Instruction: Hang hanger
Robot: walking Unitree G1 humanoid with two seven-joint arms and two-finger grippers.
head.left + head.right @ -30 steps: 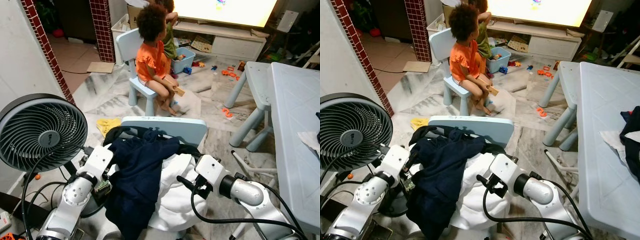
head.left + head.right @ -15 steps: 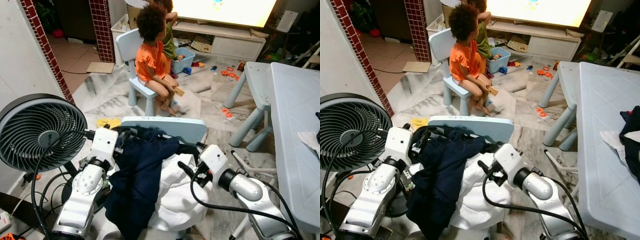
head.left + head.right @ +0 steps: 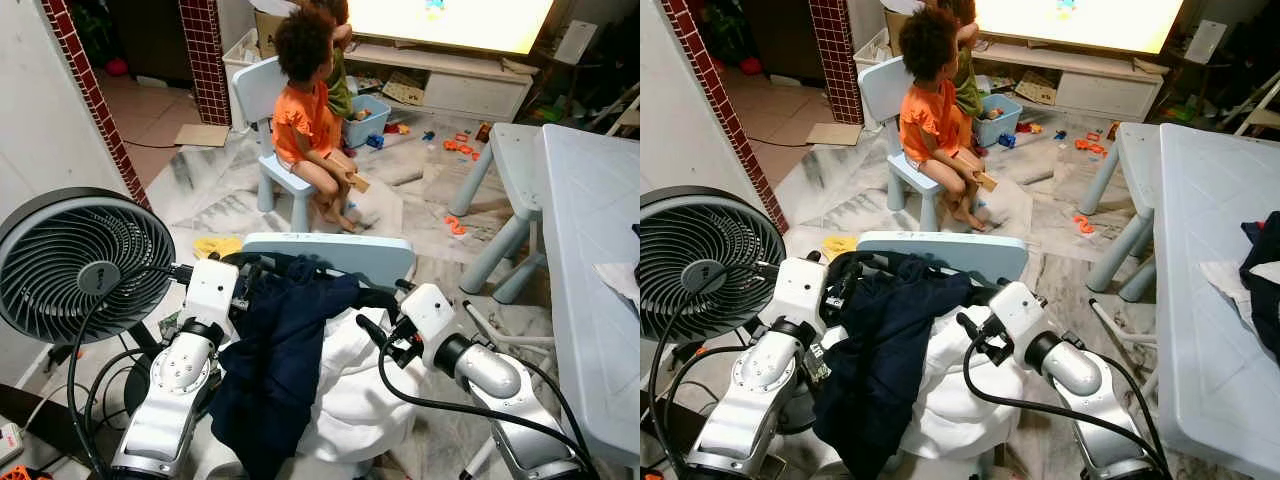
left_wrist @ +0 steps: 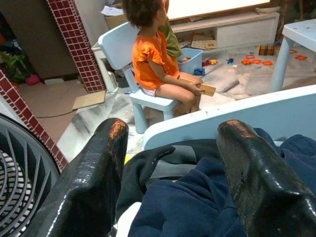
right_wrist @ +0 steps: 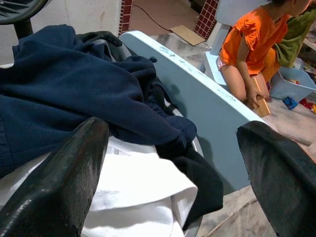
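Note:
A heap of clothes lies on a light blue chair (image 3: 340, 255) right in front of me: a navy garment (image 3: 285, 345) on top, a white garment (image 3: 355, 400) beneath, and a black garment (image 4: 148, 168) against the chair back. My left gripper (image 4: 173, 133) is open at the left end of the heap, its fingers (image 4: 94, 182) astride the navy and black cloth without closing on it. On the right side of the heap my right gripper (image 5: 173, 131) stands wide open over the navy and white cloth, seen from the head as black fingers (image 3: 372, 328).
A large black fan (image 3: 80, 265) stands close on my left with cables on the floor. A child (image 3: 305, 110) sits on a small chair ahead. A pale blue table (image 3: 595, 250) and stool (image 3: 510, 160) are on the right. Toys (image 3: 455, 225) litter the floor.
Both arms have reached forward to the clothes heap near the chair back, and the left one has risen. In the last half second they barely moved.

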